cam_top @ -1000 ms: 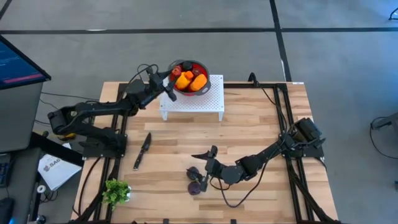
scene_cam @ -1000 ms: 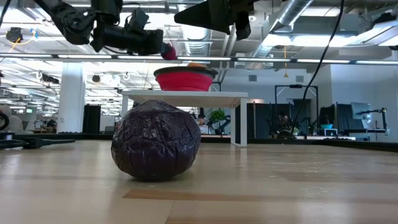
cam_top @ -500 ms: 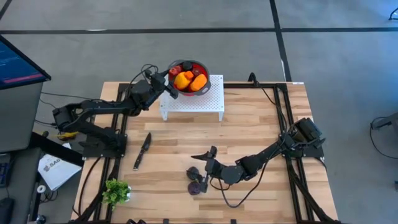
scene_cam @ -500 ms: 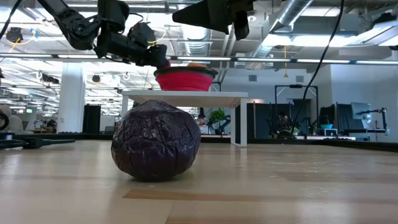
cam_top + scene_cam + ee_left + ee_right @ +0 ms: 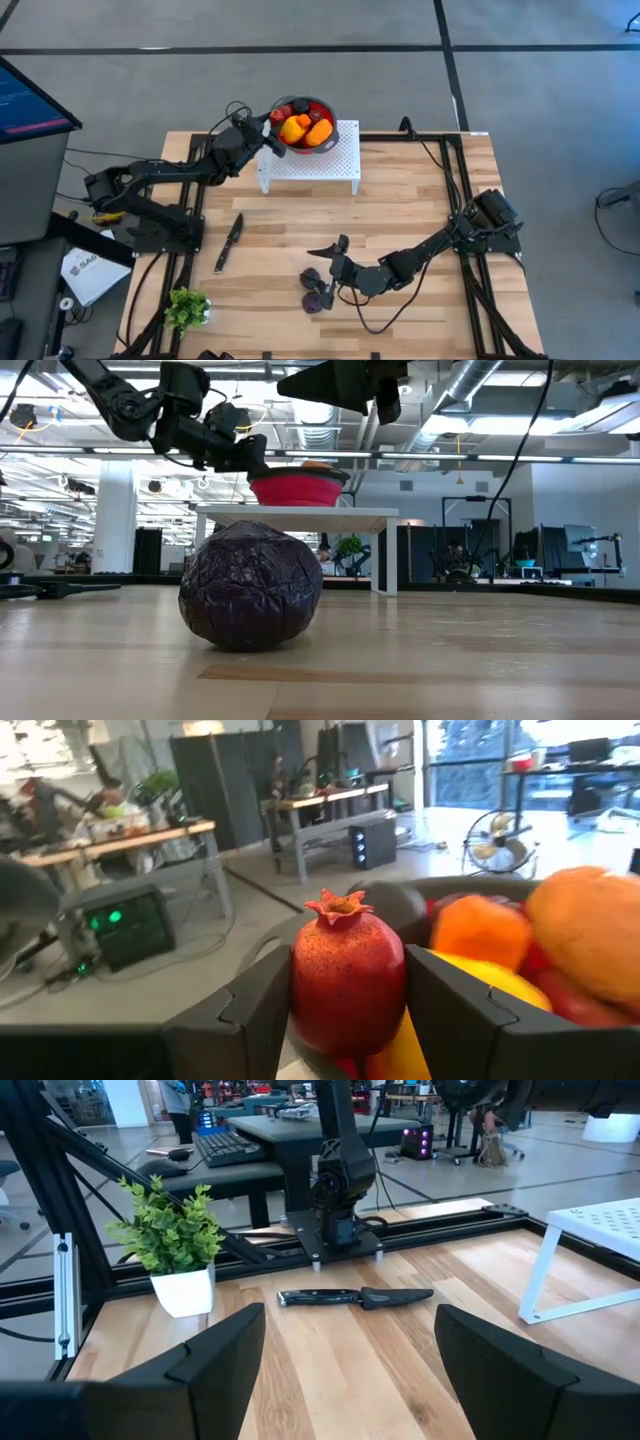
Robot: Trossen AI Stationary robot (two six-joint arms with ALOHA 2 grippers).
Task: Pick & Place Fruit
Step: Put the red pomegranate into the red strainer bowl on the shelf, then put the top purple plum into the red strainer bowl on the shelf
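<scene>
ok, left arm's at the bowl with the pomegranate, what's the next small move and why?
Probably ease forward a touch, then open. The left gripper is holding the red pomegranate, which sits at the near rim of the red bowl, already piled with fruit. Releasing now risks it falling outside.
</scene>
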